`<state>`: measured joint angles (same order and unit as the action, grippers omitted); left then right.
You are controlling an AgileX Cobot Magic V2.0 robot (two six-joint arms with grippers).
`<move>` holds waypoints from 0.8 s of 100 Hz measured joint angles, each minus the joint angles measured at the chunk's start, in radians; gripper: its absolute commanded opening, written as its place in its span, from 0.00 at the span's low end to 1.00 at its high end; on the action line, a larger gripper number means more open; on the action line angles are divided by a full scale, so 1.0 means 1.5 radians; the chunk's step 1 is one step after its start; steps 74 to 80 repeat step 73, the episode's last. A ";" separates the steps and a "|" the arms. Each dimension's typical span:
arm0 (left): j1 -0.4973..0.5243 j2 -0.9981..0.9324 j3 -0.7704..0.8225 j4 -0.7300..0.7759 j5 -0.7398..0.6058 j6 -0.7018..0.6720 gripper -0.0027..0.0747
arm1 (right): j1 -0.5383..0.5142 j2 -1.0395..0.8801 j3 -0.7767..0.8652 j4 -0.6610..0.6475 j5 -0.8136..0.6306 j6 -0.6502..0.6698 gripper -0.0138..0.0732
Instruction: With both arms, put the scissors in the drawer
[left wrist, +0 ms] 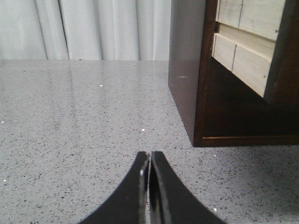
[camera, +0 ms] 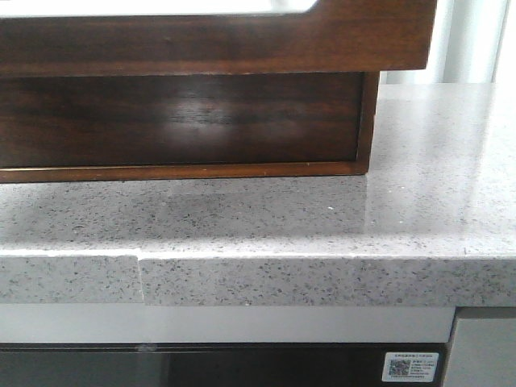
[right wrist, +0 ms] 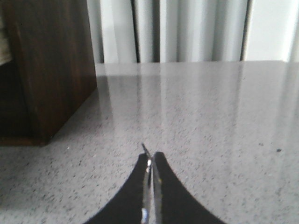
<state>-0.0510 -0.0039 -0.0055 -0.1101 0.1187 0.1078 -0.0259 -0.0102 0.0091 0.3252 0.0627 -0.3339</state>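
Note:
The drawer, a glossy dark-brown wood front with a whitish cutout along its top edge, stands pulled out over the cabinet at the top of the front view. Its pale wood side shows in the left wrist view. My left gripper is shut and empty, low over the counter beside the cabinet's corner. My right gripper is shut on a thin metal blade, the scissors, whose tip pokes out between the fingertips. The rest of the scissors is hidden. Neither gripper shows in the front view.
The dark wood cabinet stands on the speckled grey stone counter; its side walls show in both wrist views. White curtains hang behind the counter. The counter's front edge runs below.

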 measured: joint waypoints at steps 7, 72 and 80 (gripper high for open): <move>0.000 0.000 0.000 0.000 0.000 0.000 0.01 | 0.000 0.000 0.000 -0.086 -0.014 0.078 0.08; 0.000 0.000 0.000 0.000 0.000 0.000 0.01 | 0.000 0.000 0.000 -0.277 -0.049 0.282 0.08; 0.000 0.000 0.000 0.000 0.000 0.000 0.01 | 0.000 0.000 0.000 -0.277 -0.050 0.282 0.08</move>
